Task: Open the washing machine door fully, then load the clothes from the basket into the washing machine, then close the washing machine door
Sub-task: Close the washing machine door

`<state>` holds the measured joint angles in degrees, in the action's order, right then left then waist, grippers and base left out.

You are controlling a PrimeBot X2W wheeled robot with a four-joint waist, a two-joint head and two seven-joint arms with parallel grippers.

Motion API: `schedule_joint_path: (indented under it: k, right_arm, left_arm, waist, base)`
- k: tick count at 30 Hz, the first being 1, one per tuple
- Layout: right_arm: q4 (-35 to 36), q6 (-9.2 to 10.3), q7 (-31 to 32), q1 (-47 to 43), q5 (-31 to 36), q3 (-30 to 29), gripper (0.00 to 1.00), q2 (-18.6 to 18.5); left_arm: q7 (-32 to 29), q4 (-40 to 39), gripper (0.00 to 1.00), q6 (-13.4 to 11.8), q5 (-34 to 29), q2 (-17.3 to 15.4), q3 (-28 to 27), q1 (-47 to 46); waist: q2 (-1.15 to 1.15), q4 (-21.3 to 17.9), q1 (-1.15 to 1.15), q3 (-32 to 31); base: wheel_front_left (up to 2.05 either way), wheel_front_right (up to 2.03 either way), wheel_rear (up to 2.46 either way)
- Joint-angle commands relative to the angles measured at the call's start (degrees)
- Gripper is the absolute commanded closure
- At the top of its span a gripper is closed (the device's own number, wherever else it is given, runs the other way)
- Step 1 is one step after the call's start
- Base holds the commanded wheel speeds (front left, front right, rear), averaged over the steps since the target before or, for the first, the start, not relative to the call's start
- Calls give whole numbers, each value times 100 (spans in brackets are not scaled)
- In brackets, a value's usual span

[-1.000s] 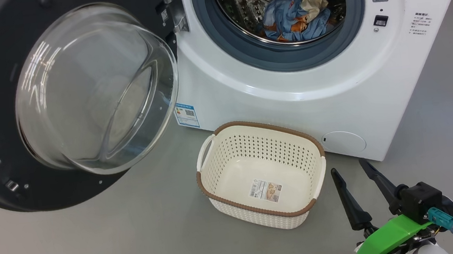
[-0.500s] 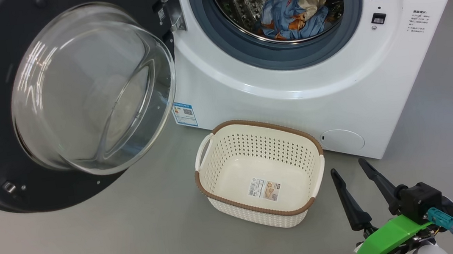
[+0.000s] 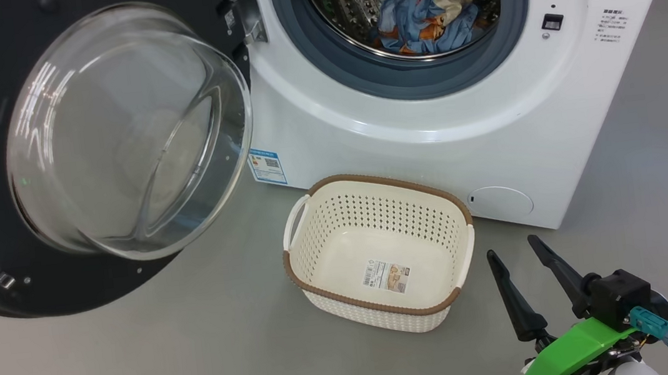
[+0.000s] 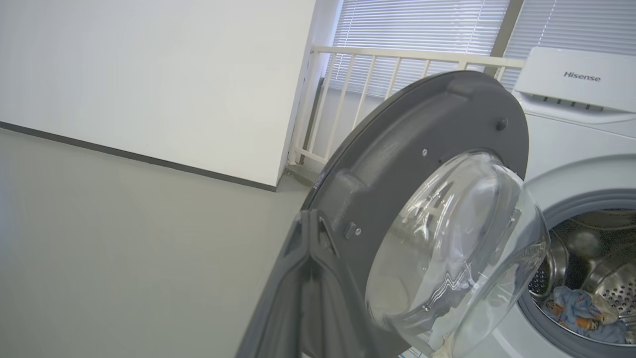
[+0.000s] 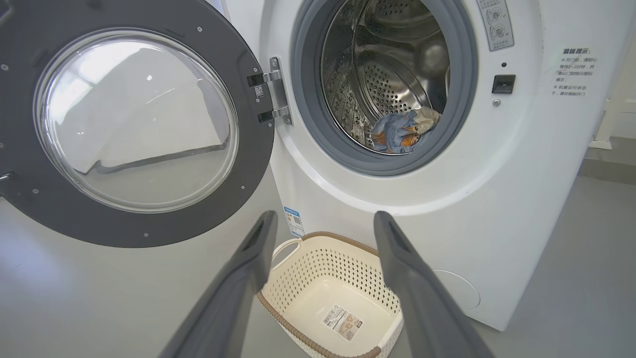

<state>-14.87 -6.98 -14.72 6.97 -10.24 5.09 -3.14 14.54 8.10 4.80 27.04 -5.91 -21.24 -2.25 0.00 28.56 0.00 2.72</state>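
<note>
The washing machine [image 3: 431,157] stands ahead with its washing machine door [image 3: 89,140] swung wide to the left, glass bowl facing me. The clothes [image 3: 424,17], blue with orange print plus a cream piece, lie inside the steel drum. On the floor in front sits the basket [image 3: 375,214], with nothing in it but its label. My right gripper [image 3: 512,248] hovers open just right of the basket, nothing between its fingers. In the left wrist view my left gripper [image 4: 308,219] is shut on nothing, its tips in front of the door's [image 4: 422,199] dark outer edge.
Grey floor [image 3: 202,353] spreads left and in front of the basket. A white railing [image 4: 377,54] and window blinds stand behind the machine, with a white wall [image 4: 149,74] to their left. A round flap [image 3: 499,201] sits low on the machine's front.
My left gripper's fingers have closed and dropped out of the head view's bottom left corner. The head camera has shifted slightly. The right gripper, basket and door have not moved.
</note>
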Motion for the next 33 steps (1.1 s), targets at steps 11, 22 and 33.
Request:
schedule_joint_path:
  k: [11, 22, 33]
  right_arm:
    - [85, -51, -28, 268, 116, 157, 0, 26]
    - [135, -51, 35, 354, 217, 108, 0, 26]
    - [301, -51, 195, 434, 340, 89, 0, 26]
  left_arm:
    - [-675, 982, 100, 216, 1960, -1027, -1056, -1677]
    - [-1505, 2596, 100, 266, 3510, -1846, -1495, -2710]
    - [-2350, 3641, 100, 268, 4546, -2286, -1716, -3306]
  waist:
    - [0, -267, 0, 229]
    - [0, -541, 0, 451]
    - [0, -790, 0, 682]
  base:
    - [0, 0, 0]
    - [0, 0, 0]
    - [0, 0, 0]
